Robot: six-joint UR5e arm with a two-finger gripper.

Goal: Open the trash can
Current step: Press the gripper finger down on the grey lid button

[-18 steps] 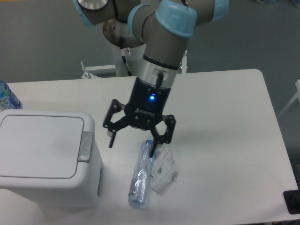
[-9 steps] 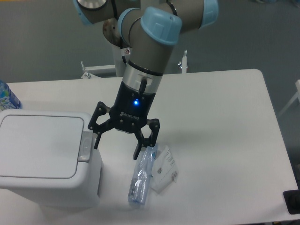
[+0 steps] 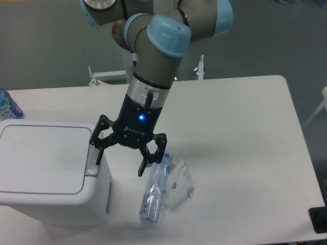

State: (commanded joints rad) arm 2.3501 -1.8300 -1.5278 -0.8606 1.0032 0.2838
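Observation:
The white boxy trash can [image 3: 48,171] stands at the front left of the table with its flat lid [image 3: 43,158] shut. Its grey push-button latch [image 3: 92,161] sits on the right rim. My gripper [image 3: 118,165] is open and empty, pointing down just right of the can. Its left finger [image 3: 98,156] hangs over the latch edge; whether it touches I cannot tell. Its right finger [image 3: 143,164] is over the table beside the clear bottle.
A crushed clear plastic bottle [image 3: 155,191] lies on the table right of the can, with a white paper tag [image 3: 179,188] beside it. A blue-labelled bottle [image 3: 7,106] shows at the left edge. A black object [image 3: 319,219] sits at the front right corner.
My gripper has moved left toward the trash can's latch, staying open. The can's lid has not moved.

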